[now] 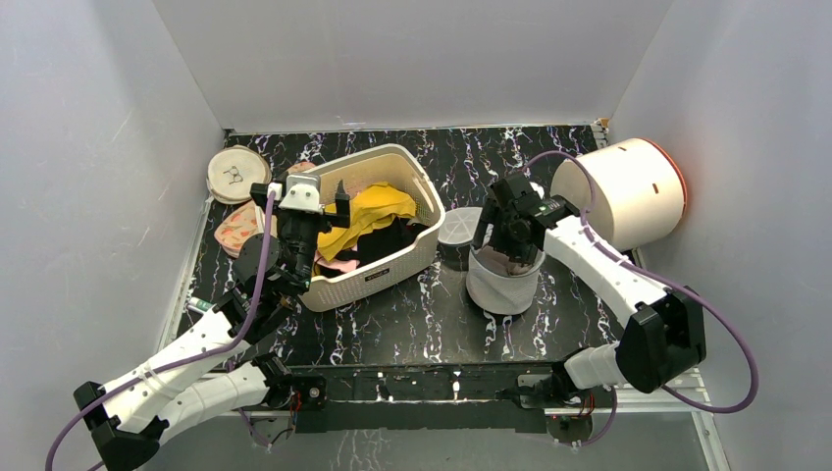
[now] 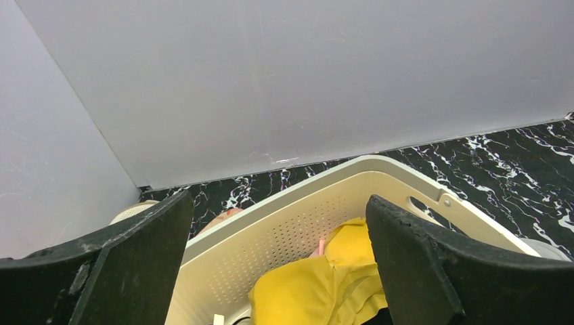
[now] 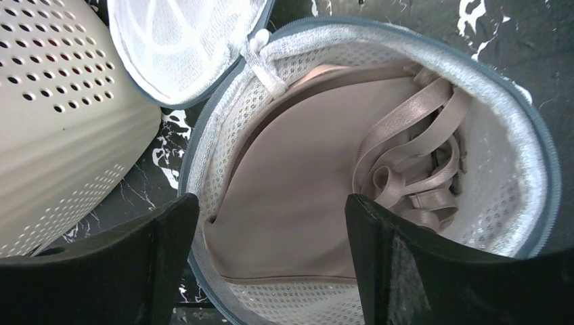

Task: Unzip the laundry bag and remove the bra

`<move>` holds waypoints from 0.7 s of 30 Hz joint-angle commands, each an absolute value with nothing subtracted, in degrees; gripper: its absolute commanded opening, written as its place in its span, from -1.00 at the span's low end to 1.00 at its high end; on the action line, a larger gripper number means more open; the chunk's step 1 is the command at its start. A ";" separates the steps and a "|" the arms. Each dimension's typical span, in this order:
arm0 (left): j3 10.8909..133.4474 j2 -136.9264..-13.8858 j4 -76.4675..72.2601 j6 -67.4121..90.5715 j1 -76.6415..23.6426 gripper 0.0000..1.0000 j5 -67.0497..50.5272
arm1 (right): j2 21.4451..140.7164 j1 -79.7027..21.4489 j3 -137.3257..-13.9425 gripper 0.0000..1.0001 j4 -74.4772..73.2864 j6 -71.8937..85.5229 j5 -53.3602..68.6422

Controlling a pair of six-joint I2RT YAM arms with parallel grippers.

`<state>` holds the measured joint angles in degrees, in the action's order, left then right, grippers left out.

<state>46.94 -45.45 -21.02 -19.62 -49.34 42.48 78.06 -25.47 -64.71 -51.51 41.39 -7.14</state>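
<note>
Zip's already done. The laundry bag point(image 3: 514, 135) stands upright on the worktop point(image 1: 422, 314) just right of the basket point(image 1: 392, 265), with its lid point(image 3: 183, 40) flopped open toward the basket. The pale pink bra point(image 3: 291, 149) is curled inside, one cup against the wall and the straps point(image 3: 413, 156) bunched on the far side.

The right tool point(image 3: 271, 203) hovers over the opening, fingers spread, gripping nothing. The left tool point(image 2: 279, 200) is also spread and empty, parked over the basket above the yellow cloth point(image 2: 318, 284), well away from the bag.

What worries me:
- Nothing is pinning the bag down. It looks like light mesh, so my guess is a pull on the bra drags the whole bag up or tips it.
- The cup sits tight against the mesh, so a careless pinch could catch the wall too.
- That strap tangle looks ready to snag on the zipper rim on the way out.

On views, the right wrist camera is the only one that sees inside the bag. From above, the arm covers the opening, but that view shows the bag, lid and basket layout and how far off the left arm is. The left wrist camera shows only the basket and yellow fabric, no bag.
</note>
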 commanded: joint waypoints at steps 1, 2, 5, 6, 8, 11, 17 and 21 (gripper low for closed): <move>47.11 -44.91 -22.94 -19.78 -49.10 0.96 42.72 | 77.44 -26.10 -63.70 0.49 -49.92 44.33 -8.05; 47.08 -44.87 -22.94 -19.77 -49.05 0.96 42.79 | 77.28 -26.10 -63.36 0.43 -49.27 44.42 -7.88; 47.04 -44.82 -22.87 -19.85 -49.12 0.97 42.76 | 77.63 -26.08 -63.44 0.27 -49.19 44.54 -7.76; 47.06 -44.82 -22.89 -19.85 -49.11 0.97 42.72 | 77.75 -26.10 -63.46 0.26 -49.29 44.62 -7.68; 47.11 -44.71 -22.94 -19.82 -49.06 0.97 42.74 | 77.86 -26.18 -63.33 0.26 -49.34 44.70 -7.11; 47.01 -44.65 -22.96 -19.78 -49.12 0.97 42.72 | 77.66 -26.77 -62.88 0.36 -49.32 45.14 -6.10; 47.17 -44.74 -22.77 -19.69 -49.12 0.97 42.67 | 78.06 -30.71 -60.39 0.41 -48.47 48.51 -4.50; 47.04 -44.58 -22.95 -19.86 -49.09 0.97 42.81 | 77.87 -31.38 -57.84 0.32 -48.21 51.10 -6.11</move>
<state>46.94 -45.47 -21.02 -19.62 -49.30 42.48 78.37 -30.65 -59.61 -49.80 47.62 -5.08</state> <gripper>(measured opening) 0.983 0.685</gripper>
